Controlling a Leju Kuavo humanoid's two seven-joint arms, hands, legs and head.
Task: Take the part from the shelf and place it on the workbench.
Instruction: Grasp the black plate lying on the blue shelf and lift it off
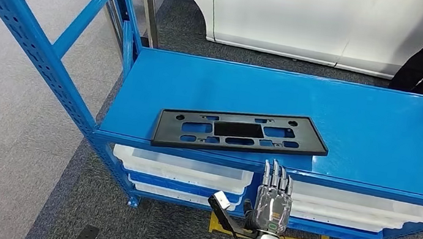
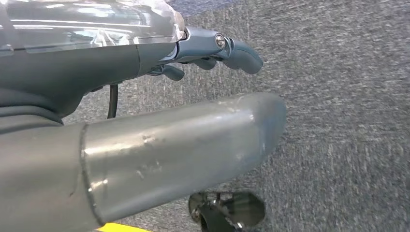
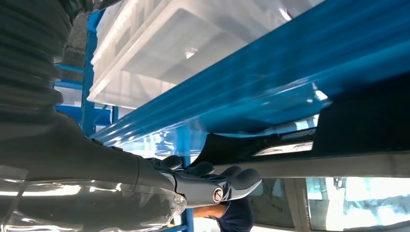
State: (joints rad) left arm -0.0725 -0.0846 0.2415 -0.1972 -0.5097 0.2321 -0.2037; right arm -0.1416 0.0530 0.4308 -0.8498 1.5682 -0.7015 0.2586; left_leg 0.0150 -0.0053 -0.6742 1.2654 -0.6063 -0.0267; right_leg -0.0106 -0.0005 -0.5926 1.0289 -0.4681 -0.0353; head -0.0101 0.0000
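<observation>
The flat black rectangular plastic part with cut-out slots (image 1: 239,132) lies on the top board of the blue metal shelf (image 1: 358,114), near its front edge, slightly overhanging it. The right hand (image 1: 273,196) is raised just in front of that front edge, fingers straight and apart, holding nothing, not touching the part. The left hand (image 2: 212,50) hangs over grey carpet (image 2: 338,121), fingers loosely curled, empty. Translucent plastic bins (image 1: 184,168) sit on the lower shelf level.
</observation>
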